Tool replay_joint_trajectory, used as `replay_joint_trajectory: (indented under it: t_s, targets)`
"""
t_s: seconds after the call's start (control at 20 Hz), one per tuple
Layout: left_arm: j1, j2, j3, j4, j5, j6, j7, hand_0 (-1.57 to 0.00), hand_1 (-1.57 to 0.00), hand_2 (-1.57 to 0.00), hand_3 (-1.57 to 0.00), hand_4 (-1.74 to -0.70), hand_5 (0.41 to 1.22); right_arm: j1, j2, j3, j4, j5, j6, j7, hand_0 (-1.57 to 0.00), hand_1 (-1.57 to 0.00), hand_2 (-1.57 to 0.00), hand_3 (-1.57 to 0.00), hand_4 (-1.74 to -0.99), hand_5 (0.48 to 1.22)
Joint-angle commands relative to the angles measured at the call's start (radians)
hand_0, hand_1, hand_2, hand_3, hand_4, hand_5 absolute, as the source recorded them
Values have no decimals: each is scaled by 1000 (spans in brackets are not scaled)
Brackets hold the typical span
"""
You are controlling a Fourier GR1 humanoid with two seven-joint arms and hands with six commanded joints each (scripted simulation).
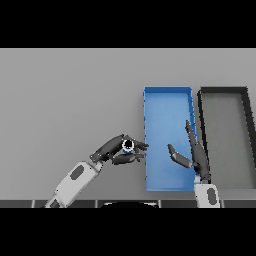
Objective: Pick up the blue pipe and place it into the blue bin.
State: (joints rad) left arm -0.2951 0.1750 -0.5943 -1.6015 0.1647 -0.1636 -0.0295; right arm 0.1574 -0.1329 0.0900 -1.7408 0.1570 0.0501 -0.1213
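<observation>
The blue pipe [128,146] shows end-on as a white ring with a dark hole and a bit of blue. My left hand [117,150] is shut on it, fingers above and thumb below, just left of the blue bin's [167,100] left wall. The bin is a long rectangular tray right of centre. My right hand [192,152] hovers over the bin's near right part, open, fingers straight and pointing away, thumb spread to the left.
A dark grey bin [247,135] of similar size stands directly right of the blue bin. The grey table [70,100] stretches out to the left and back.
</observation>
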Motion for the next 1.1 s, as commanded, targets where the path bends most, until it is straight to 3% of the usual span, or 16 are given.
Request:
replay_joint_trajectory:
  t_s: [0.0, 0.15, 0.2, 0.3, 0.5, 0.65, 0.95, 1.05]
  targets:
    - [11, 12, -1, -3, -4, -3, -10, -1570, -1570, -1570, -1443, -1730, 1220, -7, 0, -3, -6, -3, -3, 7, 1, 1, 1, 1, -1192, 628]
    - [19, 19, -3, -6, -8, -6, -16, -1570, -1570, -1570, -1439, -1731, 1220, 8, 7, 8, -20, -1, -2, 9, 1, 1, 1, 1, -1197, 618]
    - [13, 16, 1, -2, -8, -1, -11, -1570, -1571, -1571, -1438, -1731, 1220, 18, 2, 4, -37, -18, 11, -13, 1, 1, 1, 1, -1191, 619]
    - [12, 22, 6, 7, -3, -12, -17, -1571, -1571, -1571, -1438, -1731, 1221, -7, -19, -8, -76, -120, 83, -7, 1, 1, 1, 1, -1197, 604]
    - [9, 16, -5, -2, -9, -16, -12, -1571, -1571, -1571, -1440, -1730, 1221, -71, -121, 3, -211, -300, 227, 135, 1, 1, 1, 1, -1232, 550]
    - [7, 21, 4, 6, -2, -21, -10, -1571, -1571, -1571, -1440, -1731, 1221, -139, -191, 49, -292, -348, 292, 233, 1, 1, 1, 1, -1274, 518]
    - [-4, 7, -8, 13, -29, -10, 1, -1571, -1571, -1571, -1436, -1732, 1221, -326, -224, 150, -347, -423, 349, 399, 1, 1, 1, 1, -1295, 522]
    - [5, 16, -4, 10, -20, -18, -6, -1571, -1571, -1571, -1436, -1732, 1221, -378, -215, 193, -343, -425, 373, 422, 1, 1, 1, 1, -1300, 529]
